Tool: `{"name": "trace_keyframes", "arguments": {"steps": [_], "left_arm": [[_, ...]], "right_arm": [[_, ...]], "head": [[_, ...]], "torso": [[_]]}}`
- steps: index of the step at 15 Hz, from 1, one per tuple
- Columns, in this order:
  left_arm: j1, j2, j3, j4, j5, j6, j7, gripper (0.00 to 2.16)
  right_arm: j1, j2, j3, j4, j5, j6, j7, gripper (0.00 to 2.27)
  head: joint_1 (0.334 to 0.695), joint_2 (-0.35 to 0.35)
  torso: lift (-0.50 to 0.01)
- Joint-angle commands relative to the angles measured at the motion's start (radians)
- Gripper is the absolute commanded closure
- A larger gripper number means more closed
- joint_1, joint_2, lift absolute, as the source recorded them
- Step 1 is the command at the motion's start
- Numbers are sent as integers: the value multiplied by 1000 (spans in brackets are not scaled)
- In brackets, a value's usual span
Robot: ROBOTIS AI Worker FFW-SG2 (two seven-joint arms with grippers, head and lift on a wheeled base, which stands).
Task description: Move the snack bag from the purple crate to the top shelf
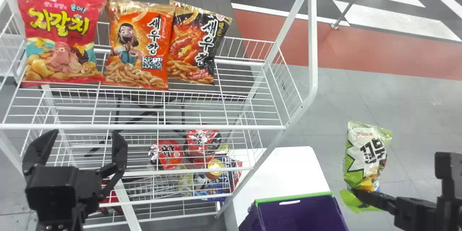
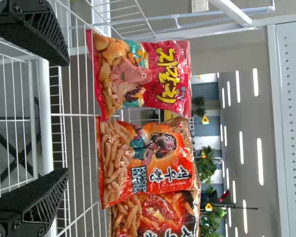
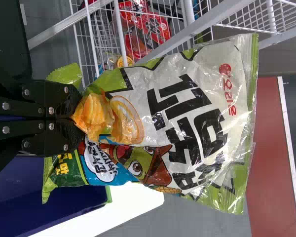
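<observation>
Gripping snack bag (image 1: 365,155) low | right hand (image 1: 355,191) | apparently angled inward

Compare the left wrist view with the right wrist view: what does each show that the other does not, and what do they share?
Left wrist view: red, orange and black-and-orange snack bags standing on the top shelf; the left end effector, open; leafy plants beyond.

Right wrist view: the green-and-white snack bag pinched by the right end effector; the purple crate; red packages lower in the rack.

Both: parts of that white wire rack.
</observation>
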Motion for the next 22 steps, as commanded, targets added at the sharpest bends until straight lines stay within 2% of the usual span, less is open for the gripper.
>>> {"name": "trace_keyframes", "arguments": {"steps": [1,11,17,22], "left_arm": [[-1,0,0,0,0,0,1,33],[-4,0,0,9,1,0,0,33],[-14,-3,0,28,9,0,0,33],[-23,-2,2,37,7,0,-2,33]], "right_arm": [[-4,0,2,0,1,11,0,1862],[-22,0,7,-23,-2,78,17,1862],[-61,2,42,-224,6,307,71,1858],[-142,-5,137,-408,37,307,97,1858]], "head": [[695,-350],[695,-350],[695,-350],[695,-350]], "torso": [[4],[3],[0],[0]]}}
